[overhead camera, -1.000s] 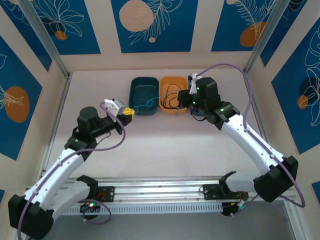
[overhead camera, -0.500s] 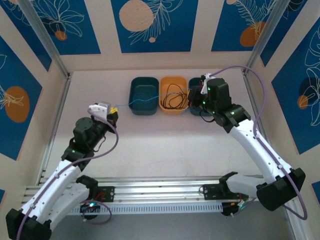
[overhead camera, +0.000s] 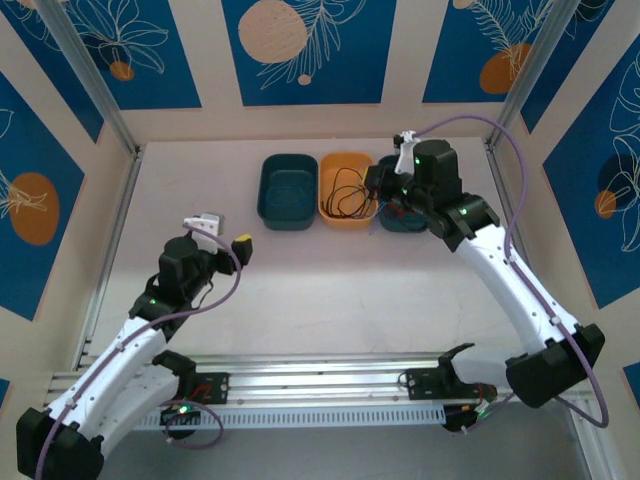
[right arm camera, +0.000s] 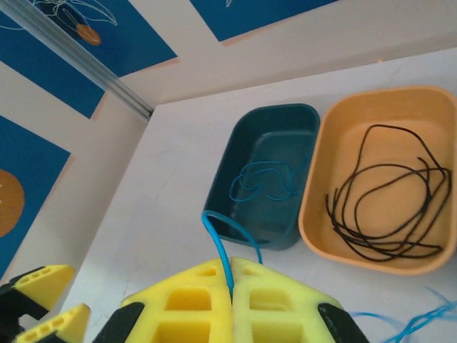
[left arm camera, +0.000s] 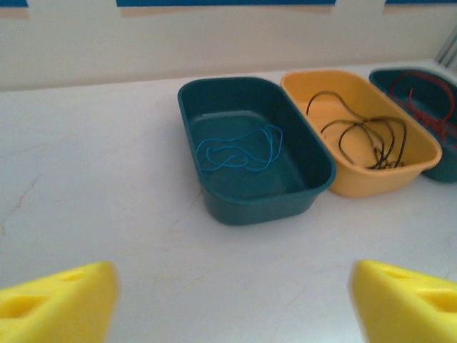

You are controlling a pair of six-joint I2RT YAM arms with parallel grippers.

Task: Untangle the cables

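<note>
Reading the bins left to right, where do the cables lie? — Student

Blue cable (left arm camera: 239,151): a loose loop on the floor of the left teal bin (left arm camera: 257,209). Black cable (left arm camera: 368,136): coiled in the orange bin (left arm camera: 371,182). Red cable (left arm camera: 412,96): in the right teal bin (left arm camera: 443,168), partly cut off by the frame edge. Each colour has its own bin and the bundles lie apart from one another, so the sorting appears largely done. — Tutor

Why are the two grippers set so differently? — Student

Left gripper (left arm camera: 232,304): fingers spread wide with nothing between them, high over the bare table (left arm camera: 93,179) and well short of the bins. This is judged a stand-off pose facing the row. Right gripper (right arm camera: 230,282): fingers pressed together on a blue strand (right arm camera: 214,232) that arcs up out of the pinch. Overhead, this gripper hangs near the right end of the row. Whether the strand joins the loop in the left teal bin cannot be told. Thin wire slips easily, hence the tight pinch. The likely remaining step is to carry the strand over the left teal bin and release it there. — Tutor
</note>
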